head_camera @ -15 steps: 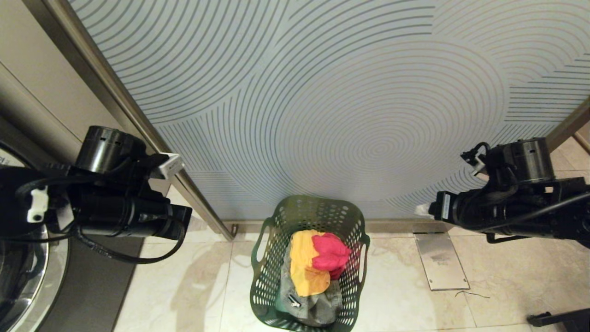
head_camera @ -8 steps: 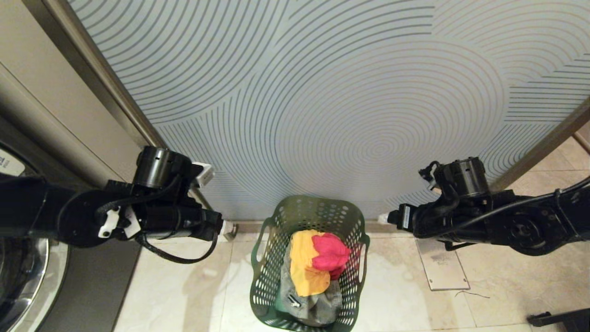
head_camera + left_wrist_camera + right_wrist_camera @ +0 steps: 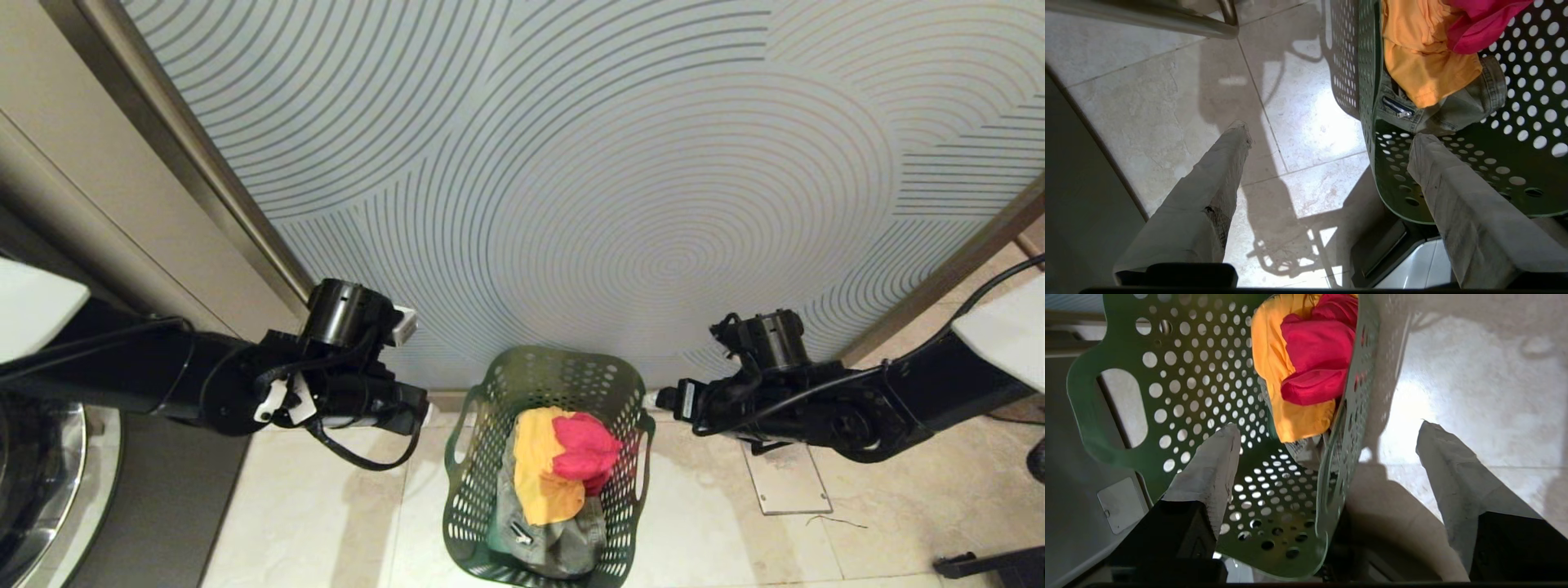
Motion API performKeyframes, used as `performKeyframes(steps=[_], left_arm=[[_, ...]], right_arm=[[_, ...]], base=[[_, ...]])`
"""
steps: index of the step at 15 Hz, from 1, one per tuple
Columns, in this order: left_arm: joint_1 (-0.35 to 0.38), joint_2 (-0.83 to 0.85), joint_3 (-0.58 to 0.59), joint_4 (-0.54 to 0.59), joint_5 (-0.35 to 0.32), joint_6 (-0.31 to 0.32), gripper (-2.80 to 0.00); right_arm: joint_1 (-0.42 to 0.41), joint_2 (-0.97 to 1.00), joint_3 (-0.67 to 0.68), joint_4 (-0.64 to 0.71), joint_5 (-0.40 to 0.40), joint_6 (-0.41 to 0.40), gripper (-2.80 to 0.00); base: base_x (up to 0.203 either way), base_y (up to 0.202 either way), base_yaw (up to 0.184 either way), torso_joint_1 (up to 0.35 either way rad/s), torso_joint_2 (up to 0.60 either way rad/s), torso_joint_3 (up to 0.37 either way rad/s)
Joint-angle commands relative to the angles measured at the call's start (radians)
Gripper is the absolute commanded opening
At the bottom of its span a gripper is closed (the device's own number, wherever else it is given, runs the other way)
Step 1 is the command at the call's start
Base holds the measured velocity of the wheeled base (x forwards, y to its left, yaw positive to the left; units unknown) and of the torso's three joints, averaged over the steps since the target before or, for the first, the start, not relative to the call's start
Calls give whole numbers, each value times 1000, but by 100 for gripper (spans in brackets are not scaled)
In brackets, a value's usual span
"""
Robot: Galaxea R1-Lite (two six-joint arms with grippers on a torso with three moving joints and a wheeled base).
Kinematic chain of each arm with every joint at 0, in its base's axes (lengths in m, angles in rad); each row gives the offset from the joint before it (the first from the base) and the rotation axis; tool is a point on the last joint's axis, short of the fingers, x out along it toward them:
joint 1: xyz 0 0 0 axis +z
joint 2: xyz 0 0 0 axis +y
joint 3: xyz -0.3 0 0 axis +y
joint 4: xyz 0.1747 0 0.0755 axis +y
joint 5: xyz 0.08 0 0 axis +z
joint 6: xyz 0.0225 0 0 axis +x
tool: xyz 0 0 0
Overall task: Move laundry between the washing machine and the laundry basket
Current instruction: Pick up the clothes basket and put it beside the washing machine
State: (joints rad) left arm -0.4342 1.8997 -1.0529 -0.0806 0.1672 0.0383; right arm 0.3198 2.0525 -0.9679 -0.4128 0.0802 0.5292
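Between the left claw and the right claw stands the laundry basket on the floor, one claw at each side, both spread wide and holding nothing (each straddles a basket wall). Laundry, yellow-orange, pink-red and grey-green, lies inside.

Laundry basket: matt green perforated plastic; laundry: soft creased cloth, grey piece denim-like with metal zip; floor: polished, glossy stone-look tile; fingers: wrapped in rough pale fabric tape; wall panel: matt, finely ridged.
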Motion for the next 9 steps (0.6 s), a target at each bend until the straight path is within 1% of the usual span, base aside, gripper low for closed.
performKeyframes(steps=[1, 3, 6, 9], left_arm=[[-11, 38, -6, -10, 9, 0, 0], [-21, 73, -7, -36, 32, -7, 0], [-36, 136, -15, -103, 42, -19, 0], [-38, 184, -52, -108, 44, -18, 0]], right_arm=[[9, 50, -1, -9, 1, 12, 0], [11, 84, -19, -9, 1, 15, 0], [13, 129, -70, -10, 3, 28, 0], [15, 175, -144, -9, 6, 28, 0]], base=[[0, 0, 0, 0, 0, 0], [0, 0, 0, 0, 0, 0], [0, 0, 0, 0, 0, 0], [0, 0, 0, 0, 0, 0]])
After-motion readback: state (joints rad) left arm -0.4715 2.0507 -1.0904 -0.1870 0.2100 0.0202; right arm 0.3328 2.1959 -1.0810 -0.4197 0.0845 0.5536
